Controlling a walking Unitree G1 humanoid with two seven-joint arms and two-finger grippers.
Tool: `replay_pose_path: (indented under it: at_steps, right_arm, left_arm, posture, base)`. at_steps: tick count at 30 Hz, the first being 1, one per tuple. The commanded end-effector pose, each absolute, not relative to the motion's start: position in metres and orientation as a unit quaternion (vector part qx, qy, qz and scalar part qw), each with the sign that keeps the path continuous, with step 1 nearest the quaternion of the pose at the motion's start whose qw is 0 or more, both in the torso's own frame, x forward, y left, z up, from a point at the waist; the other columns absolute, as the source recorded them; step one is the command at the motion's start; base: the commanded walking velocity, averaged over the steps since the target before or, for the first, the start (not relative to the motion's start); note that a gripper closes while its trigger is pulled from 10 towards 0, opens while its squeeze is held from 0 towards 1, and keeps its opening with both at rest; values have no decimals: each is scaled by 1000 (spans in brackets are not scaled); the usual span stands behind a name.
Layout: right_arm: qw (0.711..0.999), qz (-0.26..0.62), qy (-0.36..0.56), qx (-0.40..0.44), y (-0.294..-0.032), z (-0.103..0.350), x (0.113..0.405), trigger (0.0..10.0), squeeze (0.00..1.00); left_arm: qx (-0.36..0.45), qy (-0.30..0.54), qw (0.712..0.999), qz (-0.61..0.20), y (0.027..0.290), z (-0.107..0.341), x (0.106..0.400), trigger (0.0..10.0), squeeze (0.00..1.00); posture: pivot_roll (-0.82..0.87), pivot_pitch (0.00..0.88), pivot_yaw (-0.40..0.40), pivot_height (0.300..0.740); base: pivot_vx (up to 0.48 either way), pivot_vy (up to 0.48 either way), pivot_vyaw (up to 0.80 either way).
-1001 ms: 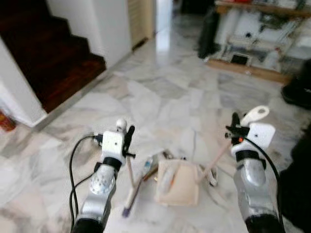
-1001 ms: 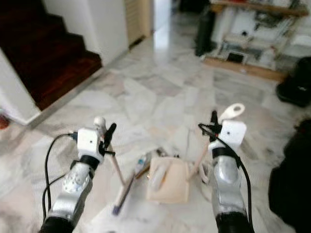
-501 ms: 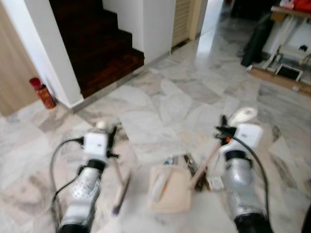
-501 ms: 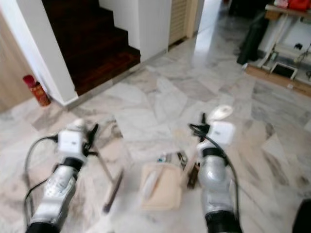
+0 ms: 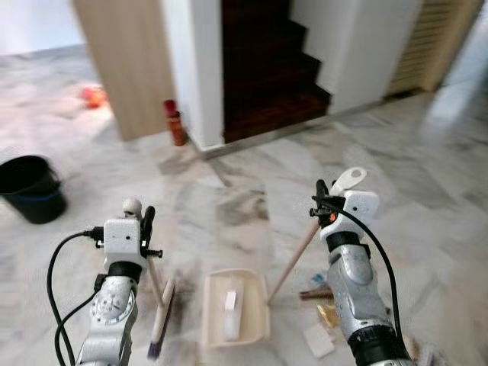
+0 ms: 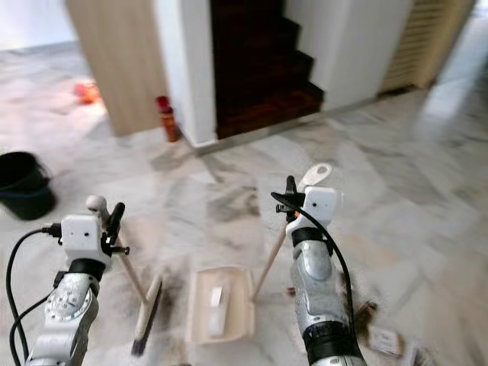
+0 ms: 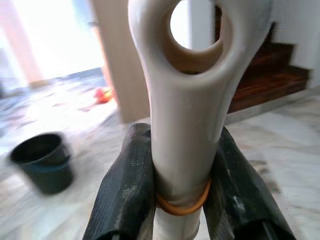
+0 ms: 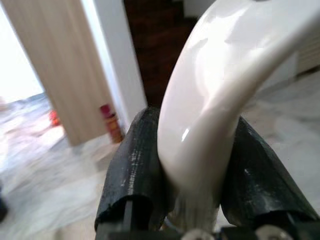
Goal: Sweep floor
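My left gripper (image 5: 143, 221) is shut on the cream handle (image 7: 182, 95) of a broom, whose brush head (image 5: 161, 320) rests on the marble floor. The handle's end has a hole, and an orange band circles it between the fingers (image 7: 127, 185). My right gripper (image 5: 321, 200) is shut on the long handle (image 5: 293, 259) of a beige dustpan (image 5: 210, 329) that sits flat on the floor between my arms. A white scrap (image 5: 229, 300) lies in the pan. The right wrist view has the white handle end (image 8: 210, 85) clamped between black fingers (image 8: 135, 165).
Litter (image 5: 320, 324) lies on the floor at my right arm. A black bucket (image 5: 30, 187) stands far left. A red can (image 5: 176, 124) stands by a wooden panel (image 5: 126, 61), with dark stairs (image 5: 267, 76) behind and an orange object (image 5: 93, 95) farther back.
The camera has swung left: the stairs moved to the right and the bucket, wooden panel and orange object came into view. Both grippers keep their hold on the handles.
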State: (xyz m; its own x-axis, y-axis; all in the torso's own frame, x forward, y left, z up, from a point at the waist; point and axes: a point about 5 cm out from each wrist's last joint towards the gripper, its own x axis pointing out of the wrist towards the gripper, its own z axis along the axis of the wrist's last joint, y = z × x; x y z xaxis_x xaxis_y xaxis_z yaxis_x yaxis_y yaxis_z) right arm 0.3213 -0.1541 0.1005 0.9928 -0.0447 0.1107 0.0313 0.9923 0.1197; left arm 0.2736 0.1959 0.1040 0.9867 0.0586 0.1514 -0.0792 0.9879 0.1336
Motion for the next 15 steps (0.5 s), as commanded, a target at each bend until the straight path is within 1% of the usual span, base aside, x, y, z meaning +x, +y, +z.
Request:
replay_pose_path:
  at_steps: [1, 2, 7, 11, 15]
  right_arm:
    - [994, -25, -76, 70, -154, 109, 324, 10000, 0]
    - [994, -28, -74, 75, -154, 108, 324, 10000, 0]
    - [991, -23, -40, 124, -156, 101, 323, 10000, 0]
    - [993, -27, -34, 113, -163, 100, 323, 10000, 0]
    - [993, -25, -37, 112, -165, 102, 323, 10000, 0]
  left_arm:
    - [68, -97, 993, 27, 193, 115, 274, 10000, 0]
    - [68, -96, 993, 26, 192, 115, 274, 10000, 0]
    - [63, -95, 993, 24, 188, 114, 273, 10000, 0]
    - [58, -101, 993, 19, 182, 117, 274, 10000, 0]
    - [70, -104, 992, 15, 180, 118, 274, 10000, 0]
  posture:
    - [211, 48, -13, 740]
    - [211, 48, -13, 740]
    - [182, 65, -14, 740]
    - [173, 73, -11, 740]
    - [162, 84, -12, 740]
  base:
    - [0, 0, 531]
    - [0, 0, 531]
    - [0, 0, 0]
    - [0, 0, 0]
    - [0, 0, 0]
